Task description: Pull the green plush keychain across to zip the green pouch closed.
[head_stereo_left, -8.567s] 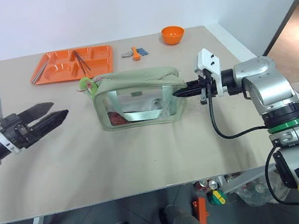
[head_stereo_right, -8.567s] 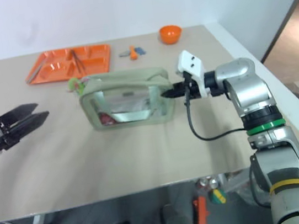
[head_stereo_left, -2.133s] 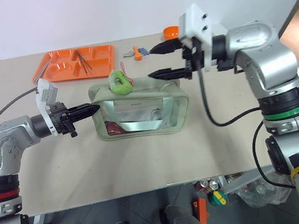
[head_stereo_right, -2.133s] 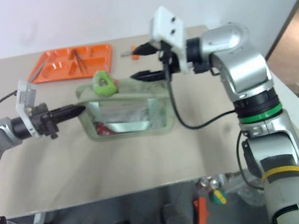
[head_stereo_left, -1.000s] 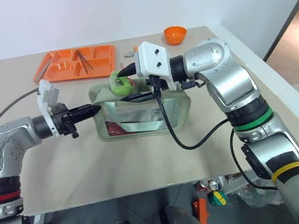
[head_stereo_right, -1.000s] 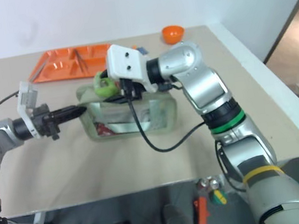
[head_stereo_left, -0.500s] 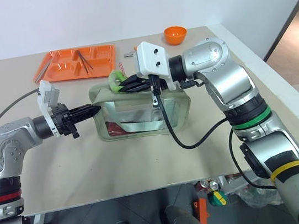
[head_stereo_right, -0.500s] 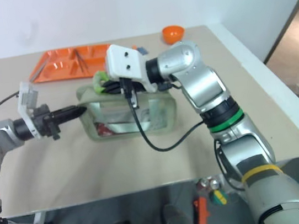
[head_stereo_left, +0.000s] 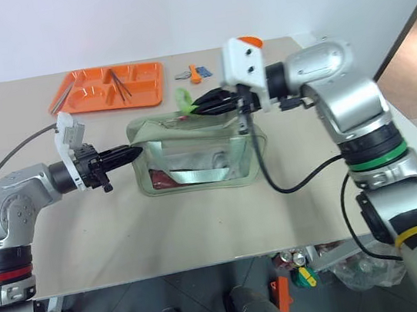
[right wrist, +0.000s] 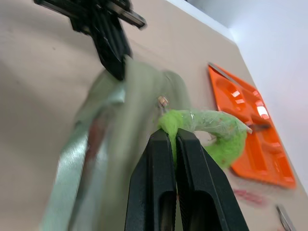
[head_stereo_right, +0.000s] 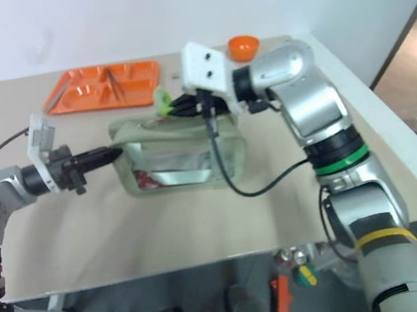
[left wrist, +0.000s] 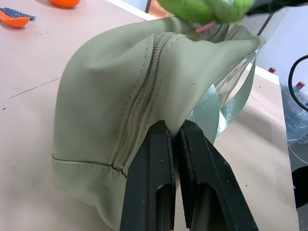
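Green plush keychain [right wrist: 211, 130]: above top of green pouch [head_stereo_left: 193, 154], near its middle, pinched by right gripper [right wrist: 168, 139].
Right gripper: closed tight on keychain.
Left gripper [left wrist: 174, 132]: closed on pouch end fabric.
Pouch: on table [head_stereo_left: 203, 226], near orange tray [head_stereo_left: 98, 90].

The right tool [right wrist: 174, 137] pinches the green plush keychain [right wrist: 216, 132] between closed black fingers, just above the green pouch [right wrist: 115, 144]. The left tool [right wrist: 113, 60] grips the pouch's left end — pinched fabric. An orange tray [right wrist: 250, 130] lies on the worktop [right wrist: 38, 86] beyond.
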{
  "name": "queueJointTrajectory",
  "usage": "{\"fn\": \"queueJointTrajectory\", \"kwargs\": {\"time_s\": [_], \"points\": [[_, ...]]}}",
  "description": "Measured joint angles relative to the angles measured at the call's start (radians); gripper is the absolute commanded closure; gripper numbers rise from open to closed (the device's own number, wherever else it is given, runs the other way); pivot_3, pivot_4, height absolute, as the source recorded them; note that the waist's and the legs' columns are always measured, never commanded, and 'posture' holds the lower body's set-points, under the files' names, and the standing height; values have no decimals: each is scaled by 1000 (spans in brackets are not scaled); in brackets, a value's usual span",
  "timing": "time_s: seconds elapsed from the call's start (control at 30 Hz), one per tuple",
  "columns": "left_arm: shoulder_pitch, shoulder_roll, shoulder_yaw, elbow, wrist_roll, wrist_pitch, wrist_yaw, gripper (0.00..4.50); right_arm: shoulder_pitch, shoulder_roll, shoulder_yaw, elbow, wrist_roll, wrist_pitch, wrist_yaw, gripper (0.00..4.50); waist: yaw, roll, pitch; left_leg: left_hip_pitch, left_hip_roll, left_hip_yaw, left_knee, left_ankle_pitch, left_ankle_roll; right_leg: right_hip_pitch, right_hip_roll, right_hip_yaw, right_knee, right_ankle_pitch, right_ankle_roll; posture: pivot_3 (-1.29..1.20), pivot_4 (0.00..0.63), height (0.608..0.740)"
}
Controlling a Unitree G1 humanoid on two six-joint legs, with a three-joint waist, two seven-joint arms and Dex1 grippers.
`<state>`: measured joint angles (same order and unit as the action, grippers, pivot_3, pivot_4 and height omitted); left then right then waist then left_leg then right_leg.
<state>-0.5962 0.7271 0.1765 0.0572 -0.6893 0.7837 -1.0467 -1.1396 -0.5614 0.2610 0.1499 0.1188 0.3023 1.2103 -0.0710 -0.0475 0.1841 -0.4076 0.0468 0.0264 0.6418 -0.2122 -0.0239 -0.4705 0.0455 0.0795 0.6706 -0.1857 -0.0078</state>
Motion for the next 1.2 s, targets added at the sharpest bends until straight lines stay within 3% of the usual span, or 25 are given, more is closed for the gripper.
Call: {"fn": "queueJointTrajectory", "kwargs": {"time_s": [0.17, 0.4, 0.67, 0.87, 1.2], "points": [[-1, -2, 0, 1, 0, -1, 0, 4500, -4, -128, -27, 23, 11, -23, 86, 4484, 0, 0, 0, 0, 0, 0, 0, 0, 0, 0, 0, 0, 0, 0, 0, 0, 150, 740], [-1, -5, 0, 1, 0, -1, 0, 4500, -7, -214, -27, 74, -22, -90, 142, 4484, -1, 0, 0, 1, 0, 0, 0, 0, 0, 0, 0, 0, 0, 0, 0, 0, 150, 740], [0, -6, 2, 1, 0, -1, 3, 4500, -20, -383, -18, 195, -174, -361, 178, 4484, 1, 0, 0, 0, -1, 1, -1, 0, 0, 0, 0, 1, -3, 0, 0, 0, 150, 740], [3, -6, 4, -2, -11, 0, 6, 4500, 16, -386, -13, 208, -220, -421, 147, 4484, -3, 0, 0, 1, 0, 1, -1, 0, 0, 1, 0, 1, -2, 1, 0, 0, 150, 740], [23, -1, 11, -14, -25, 5, 14, 4500, 339, -299, -17, -58, -222, -268, 47, 4484, -4, 0, 0, 2, 0, 1, 0, 0, 0, 1, 1, 2, -1, 1, 0, 0, 150, 740]]}}
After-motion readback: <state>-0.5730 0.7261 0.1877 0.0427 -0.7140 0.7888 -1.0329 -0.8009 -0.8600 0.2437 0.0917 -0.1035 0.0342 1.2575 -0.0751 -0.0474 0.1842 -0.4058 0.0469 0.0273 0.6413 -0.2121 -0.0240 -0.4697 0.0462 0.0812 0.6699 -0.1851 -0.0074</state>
